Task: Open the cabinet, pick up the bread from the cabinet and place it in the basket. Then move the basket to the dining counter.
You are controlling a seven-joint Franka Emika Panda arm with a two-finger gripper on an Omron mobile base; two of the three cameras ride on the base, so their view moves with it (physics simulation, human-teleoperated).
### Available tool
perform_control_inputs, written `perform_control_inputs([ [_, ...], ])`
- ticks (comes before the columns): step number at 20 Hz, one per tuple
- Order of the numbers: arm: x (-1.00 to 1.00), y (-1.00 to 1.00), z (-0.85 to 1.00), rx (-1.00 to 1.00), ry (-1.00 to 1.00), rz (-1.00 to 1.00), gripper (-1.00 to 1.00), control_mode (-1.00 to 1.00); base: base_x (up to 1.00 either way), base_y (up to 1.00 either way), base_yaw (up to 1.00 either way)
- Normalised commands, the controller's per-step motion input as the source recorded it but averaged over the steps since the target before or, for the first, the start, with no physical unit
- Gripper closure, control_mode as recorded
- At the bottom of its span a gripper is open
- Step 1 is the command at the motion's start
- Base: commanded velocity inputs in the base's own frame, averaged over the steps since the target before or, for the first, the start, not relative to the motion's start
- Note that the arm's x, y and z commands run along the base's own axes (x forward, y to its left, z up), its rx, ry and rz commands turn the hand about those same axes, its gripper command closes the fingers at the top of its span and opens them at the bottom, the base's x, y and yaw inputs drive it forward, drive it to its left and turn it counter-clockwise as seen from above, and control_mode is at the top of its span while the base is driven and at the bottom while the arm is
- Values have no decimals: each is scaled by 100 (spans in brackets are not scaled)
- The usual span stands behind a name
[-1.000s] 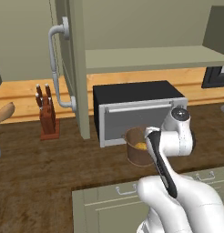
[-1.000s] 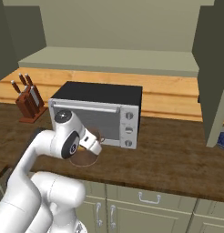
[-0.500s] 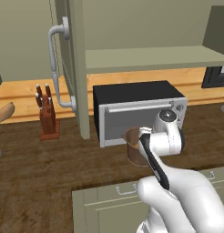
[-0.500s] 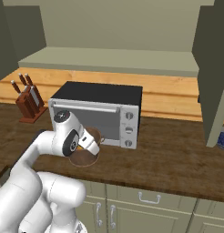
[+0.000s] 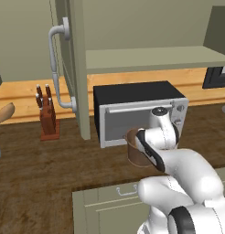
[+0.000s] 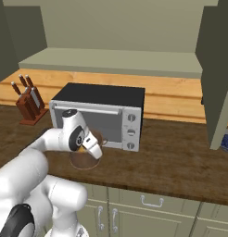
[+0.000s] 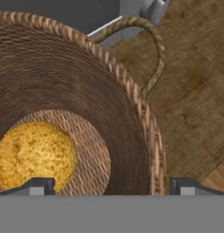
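The brown woven basket (image 5: 133, 153) (image 6: 83, 160) stands on the dark wood worktop just in front of the toaster oven. Inside it on the bottom lies the golden bread (image 7: 34, 154). My gripper (image 7: 112, 184) is open and points down into the basket. One fingertip (image 7: 38, 184) is inside near the bread and the other is outside, so the basket's rim (image 7: 152, 150) runs between them without being clamped. The cabinet door (image 5: 73, 68) is swung open, its silver handle (image 5: 55, 68) showing, and the shelf (image 5: 155, 57) is bare. The dining counter is out of view.
A black and silver toaster oven (image 5: 139, 112) (image 6: 99, 115) sits directly behind the basket. A knife block (image 5: 48, 116) stands to the left against the wall. The other cabinet door (image 6: 218, 69) hangs open at the right. Drawer fronts (image 6: 148, 203) run below the worktop.
My hand has shifted a little left and settled lower over the basket. The basket and the bread have stayed put.
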Motion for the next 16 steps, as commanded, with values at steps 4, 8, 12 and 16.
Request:
perform_control_inputs([
  [4, -4, 0, -83, 0, 11, -9, 100, -100, 0, 0, 0],
  [8, -35, 0, -87, 1, 3, -7, 100, -100, 0, 0, 0],
  [12, -31, -8, -44, 9, 0, -9, 100, -100, 0, 0, 0],
  [16, -35, -10, -6, 11, 0, -10, 100, -100, 0, 0, 0],
])
